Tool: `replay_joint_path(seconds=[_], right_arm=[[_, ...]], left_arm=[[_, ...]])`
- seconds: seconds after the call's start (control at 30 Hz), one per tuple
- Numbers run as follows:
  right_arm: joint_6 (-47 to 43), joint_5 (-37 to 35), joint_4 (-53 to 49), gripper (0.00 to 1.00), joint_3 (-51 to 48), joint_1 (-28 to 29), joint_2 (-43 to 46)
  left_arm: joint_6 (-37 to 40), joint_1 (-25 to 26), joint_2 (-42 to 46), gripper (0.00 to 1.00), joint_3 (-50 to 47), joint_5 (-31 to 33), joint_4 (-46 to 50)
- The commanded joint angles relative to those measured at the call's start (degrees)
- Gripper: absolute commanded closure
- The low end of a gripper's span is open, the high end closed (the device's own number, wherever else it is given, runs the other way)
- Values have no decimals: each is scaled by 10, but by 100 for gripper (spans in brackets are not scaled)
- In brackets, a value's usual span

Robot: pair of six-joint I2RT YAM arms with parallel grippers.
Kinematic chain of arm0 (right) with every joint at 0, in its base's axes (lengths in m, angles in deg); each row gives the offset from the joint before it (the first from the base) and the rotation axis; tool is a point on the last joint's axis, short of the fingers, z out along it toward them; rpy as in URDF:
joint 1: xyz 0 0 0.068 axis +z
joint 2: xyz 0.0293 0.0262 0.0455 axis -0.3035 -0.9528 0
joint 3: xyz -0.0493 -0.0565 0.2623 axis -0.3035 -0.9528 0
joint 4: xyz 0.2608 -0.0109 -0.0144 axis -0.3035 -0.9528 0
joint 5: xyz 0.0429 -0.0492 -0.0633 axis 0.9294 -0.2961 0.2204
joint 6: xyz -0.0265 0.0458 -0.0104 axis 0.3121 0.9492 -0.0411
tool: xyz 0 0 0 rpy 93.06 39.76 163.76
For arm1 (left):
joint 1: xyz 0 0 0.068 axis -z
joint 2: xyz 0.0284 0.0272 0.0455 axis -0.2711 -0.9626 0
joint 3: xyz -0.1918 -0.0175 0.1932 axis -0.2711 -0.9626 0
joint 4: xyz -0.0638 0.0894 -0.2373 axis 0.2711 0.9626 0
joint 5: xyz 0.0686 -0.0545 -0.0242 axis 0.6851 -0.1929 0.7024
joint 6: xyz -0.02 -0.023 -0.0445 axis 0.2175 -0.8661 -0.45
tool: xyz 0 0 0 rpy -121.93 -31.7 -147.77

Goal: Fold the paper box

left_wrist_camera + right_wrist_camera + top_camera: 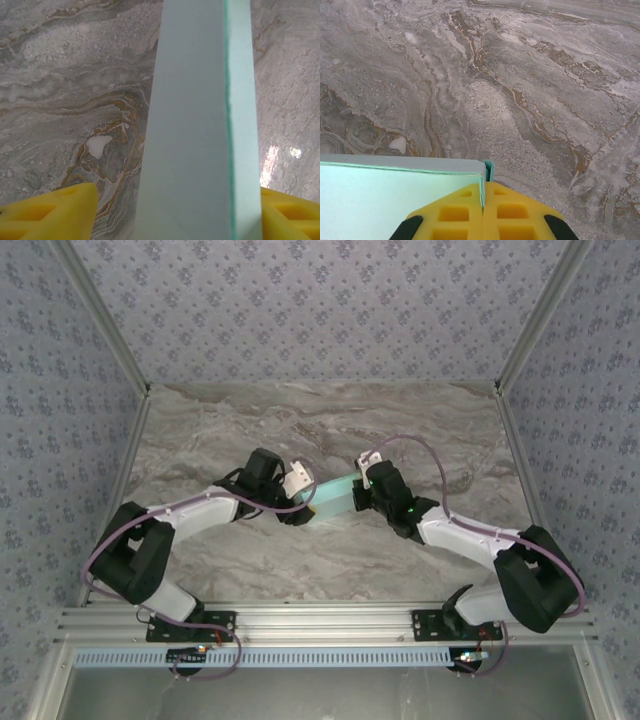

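Note:
The paper box point(335, 500) is a pale turquoise folded shape held just above the marble table between both arms. In the left wrist view it stands as a tall slab point(195, 125) between my left gripper's point(177, 200) yellow fingers. The left finger point(55, 212) stands clear of it with marble showing in the gap, and the right finger point(290, 215) sits against its edge, so that gripper is open. My right gripper point(484, 192) is shut on a thin wall at the corner of the box point(395, 195). From above, the left gripper point(300, 483) and right gripper point(362, 492) flank the box.
The grey-veined marble table point(330, 420) stretches back to patterned walls on three sides. Aluminium frame posts point(515, 360) stand at the corners. The arm bases sit on the rail point(320, 620) at the near edge.

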Motion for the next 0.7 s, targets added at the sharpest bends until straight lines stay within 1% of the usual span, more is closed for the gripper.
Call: replay_joint_path(seconds=[0.0, 0.13, 0.27, 0.33, 0.43, 0.53, 0.67], right_arm=[[20, -22, -80, 96, -23, 11, -8], [24, -31, -81, 96, -20, 18, -8], [27, -42, -87, 96, -17, 21, -7], [28, -43, -87, 96, -17, 21, -5], [30, -43, -88, 96, -18, 22, -5], [31, -43, -86, 96, -19, 22, -6], [30, -43, -89, 96, -14, 22, -7]], left_arm=[[-23, -2, 37, 24, -2, 1, 2], [-53, -2, 72, 22, -13, 6, 4], [-103, -1, 108, 23, -14, 50, 38], [-131, 2, 123, 28, -11, 89, 66], [-149, 7, 133, 35, -11, 126, 94], [-154, 11, 132, 44, -4, 132, 105], [-153, 18, 121, 59, 12, 124, 111]])
